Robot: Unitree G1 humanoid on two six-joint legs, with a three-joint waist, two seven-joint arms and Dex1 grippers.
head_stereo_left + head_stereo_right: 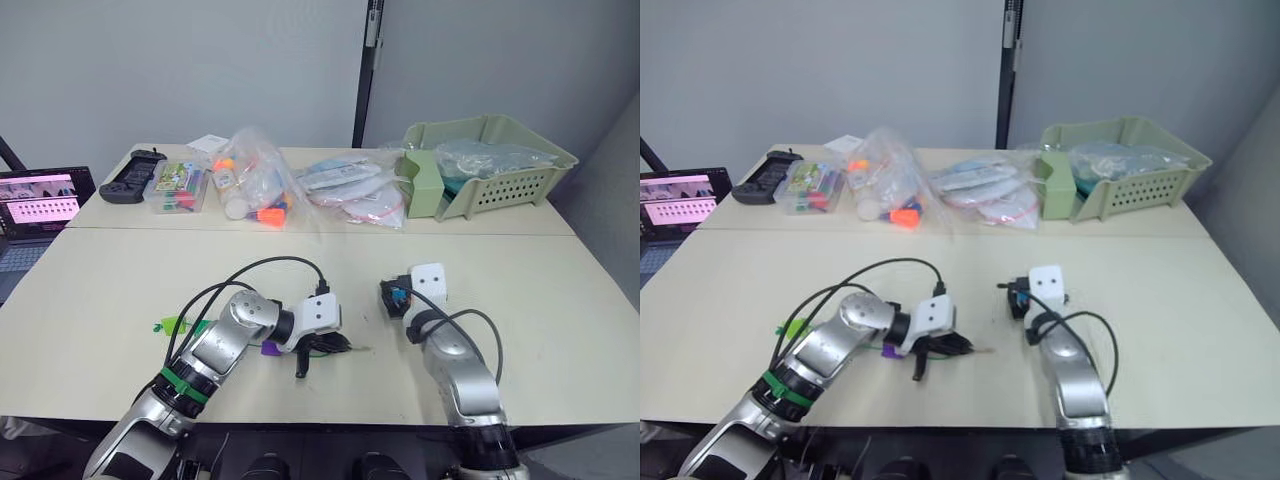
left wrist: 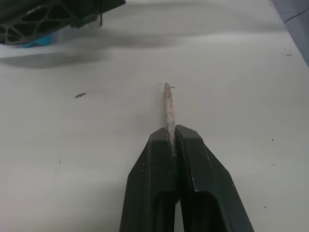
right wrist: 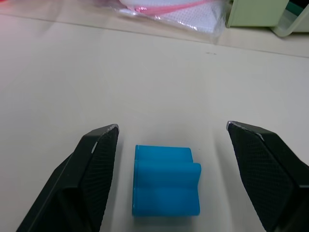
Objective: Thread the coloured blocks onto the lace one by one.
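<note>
My left gripper (image 2: 173,137) is clenched on the lace's pale tip (image 2: 168,104), low over the table (image 1: 560,300). My right gripper (image 3: 171,137) gapes around the blue cube (image 3: 166,180); I'd close squarely, keeping its hole clear for the tip.

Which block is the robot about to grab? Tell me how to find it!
Look at the near side of the big beige table, where the robot's right gripper hangs open just above the top. Between its two black fingers sits the blue block. It is bright blue, while the purple block lies over by the left gripper.
</note>
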